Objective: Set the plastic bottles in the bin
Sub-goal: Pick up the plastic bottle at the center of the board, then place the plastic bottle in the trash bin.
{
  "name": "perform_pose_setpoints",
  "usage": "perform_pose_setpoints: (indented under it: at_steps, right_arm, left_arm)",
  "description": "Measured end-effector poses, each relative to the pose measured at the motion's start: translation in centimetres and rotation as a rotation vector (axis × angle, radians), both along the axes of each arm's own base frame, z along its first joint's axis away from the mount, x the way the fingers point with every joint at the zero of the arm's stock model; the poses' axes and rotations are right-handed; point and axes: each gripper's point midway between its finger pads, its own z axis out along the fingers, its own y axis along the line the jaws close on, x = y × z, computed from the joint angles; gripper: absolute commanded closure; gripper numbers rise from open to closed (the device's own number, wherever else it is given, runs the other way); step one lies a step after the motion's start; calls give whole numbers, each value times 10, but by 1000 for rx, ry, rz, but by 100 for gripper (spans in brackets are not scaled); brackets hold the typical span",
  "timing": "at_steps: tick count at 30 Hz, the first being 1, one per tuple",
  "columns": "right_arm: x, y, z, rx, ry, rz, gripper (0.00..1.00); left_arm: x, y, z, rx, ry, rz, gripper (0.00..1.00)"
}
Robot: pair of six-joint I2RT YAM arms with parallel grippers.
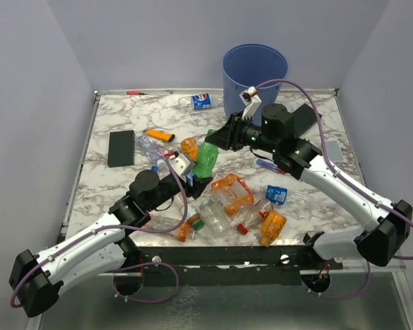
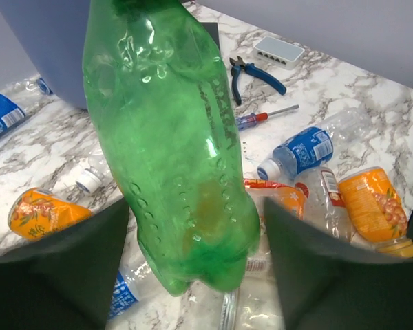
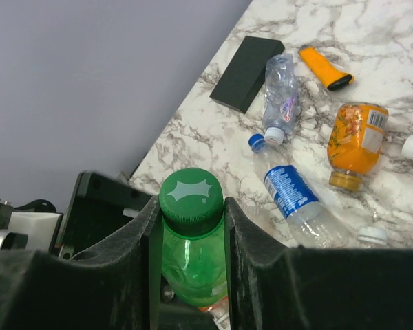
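The bin (image 1: 255,69) stands on the far side of my right gripper (image 3: 190,206), close behind its wrist. As I judge it, the step in hand is carrying the green bottle (image 1: 206,159) there. To do it well I should lift straight up first, so the bottle's base comes free of my left gripper (image 2: 196,201) without knocking it. Then I swing back over the rim and let go only once the whole bottle hangs inside the opening. I am holding the bottle by its neck alone, so it may swing, and a slow arc is safer. The other bottles (image 1: 228,199) lie scattered below both grippers and should stay out of the path.

My right gripper is clamped on the green bottle's neck, with one finger pressed against each side just under the cap. The bottle hangs roughly upright between the two grippers. My left gripper is spread wide around the bottle's lower end, with a sliver of gap showing on each side, so it carries nothing.
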Motion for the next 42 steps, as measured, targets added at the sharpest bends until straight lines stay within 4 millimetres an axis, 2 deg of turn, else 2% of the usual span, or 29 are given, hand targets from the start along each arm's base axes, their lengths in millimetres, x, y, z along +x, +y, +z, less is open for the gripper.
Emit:
perform_pose_setpoints:
  at_steps: [5,7,9,11,14,16,18,20,23,26,28,30,35,38,42]
  right_arm:
    - [5,-8,1,-48,-10,-42,99]
    - [11,-18,13,-87,-43,-93,99]
    - [20,-33,41,-102,-118,-174,99]
    - [28,-56,79,-96,-216,-289,99]
    - [34,-105,140,-73,-374,-503,99]
    - [40,-137,172,-62,-453,-644,99]
    - [51,-168,195,-55,-508,-777,99]
    - [68,-196,207,-54,-531,-893,99]
    - [104,-229,205,-65,-530,-1029,99]
    - [152,-246,179,-97,-488,-1105,99]
    - [180,-250,162,-111,-450,-1122,99]
    - [212,-249,150,-113,-421,-1131,99]
    - [266,-239,132,-107,-389,-1113,99]
    - [288,-231,122,-112,-371,-1094,99]
    - [305,-223,91,-135,-310,-1059,88]
  left_arm:
    - [2,2,0,-20,24,32,1]
    - [6,6,2,-31,28,62,1]
    - [9,12,7,-50,23,101,1]
    - [11,19,16,-75,6,140,1]
    - [15,32,27,-111,-13,207,1]
    - [19,40,32,-127,-19,259,1]
    - [23,46,32,-131,-19,297,1]
    - [27,51,32,-130,-18,330,1]
    - [32,59,28,-120,-10,386,1]
    - [36,66,22,-102,1,438,1]
    - [39,72,18,-91,7,470,1]
    - [41,76,16,-82,11,502,1]
    - [45,84,14,-76,13,548,1]
    - [46,86,14,-74,13,562,1]
    - [46,87,13,-71,14,569,1]
